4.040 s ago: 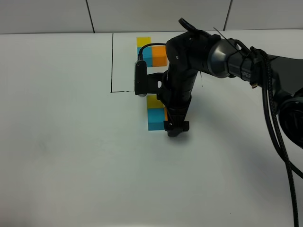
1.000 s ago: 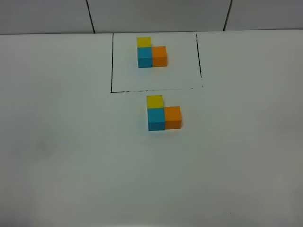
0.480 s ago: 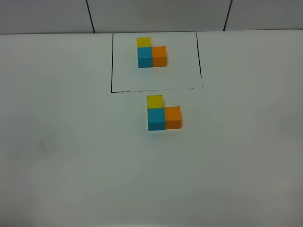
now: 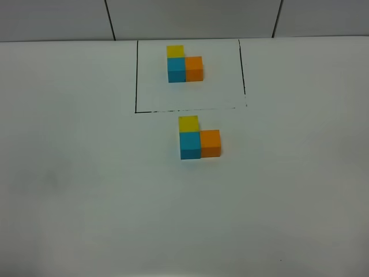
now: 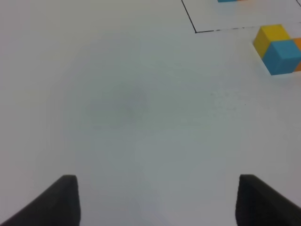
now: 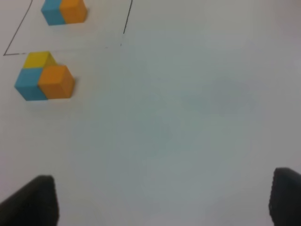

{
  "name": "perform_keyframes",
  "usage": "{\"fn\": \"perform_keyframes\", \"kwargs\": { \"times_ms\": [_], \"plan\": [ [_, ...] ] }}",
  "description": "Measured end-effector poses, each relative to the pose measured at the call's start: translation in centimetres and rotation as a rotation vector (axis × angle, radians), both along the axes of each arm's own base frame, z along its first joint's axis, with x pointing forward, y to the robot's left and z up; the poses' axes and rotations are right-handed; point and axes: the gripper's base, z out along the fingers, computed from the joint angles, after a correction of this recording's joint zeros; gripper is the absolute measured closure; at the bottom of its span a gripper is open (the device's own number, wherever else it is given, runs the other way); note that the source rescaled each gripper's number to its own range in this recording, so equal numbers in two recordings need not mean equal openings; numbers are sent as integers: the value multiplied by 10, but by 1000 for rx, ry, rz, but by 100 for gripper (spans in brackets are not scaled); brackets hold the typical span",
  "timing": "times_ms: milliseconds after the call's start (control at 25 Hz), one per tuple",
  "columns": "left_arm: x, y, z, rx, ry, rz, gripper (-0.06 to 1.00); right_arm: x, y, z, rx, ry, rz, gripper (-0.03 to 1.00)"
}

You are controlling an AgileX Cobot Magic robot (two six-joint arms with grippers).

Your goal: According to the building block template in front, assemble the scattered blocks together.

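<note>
You see the scattered blocks [image 4: 196,138], three smooth matte cubes, touching in an L on the white bench [image 4: 86,190]; both arms' fingers [image 5: 63,200] [image 6: 33,200] apart.

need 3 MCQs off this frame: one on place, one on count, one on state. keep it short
1. Where does the assembled cluster sit relative to the black outline in the high view?
A. inside it
B. just below it
C. far left of it

2. How many cubes are on the table in all?
A. three
B. four
C. six

3. What is the left end effector doing?
A. open, holding nothing
B. shut on the yellow cube
C. shut on the template

Answers:
1. B, the cluster lies outside the bottom line.
2. C, the template shows three and the cluster three.
3. A, its fingertips stand wide apart over bare table.
</note>
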Motion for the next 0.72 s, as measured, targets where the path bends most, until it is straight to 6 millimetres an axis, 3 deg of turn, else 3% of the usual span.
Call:
{"fn": "perform_keyframes", "kwargs": {
  "times_ms": [720],
  "plan": [
    [0, 0, 0, 0, 0, 0, 46, 0, 0, 0, 1, -1, -38, 20]
  ]
}}
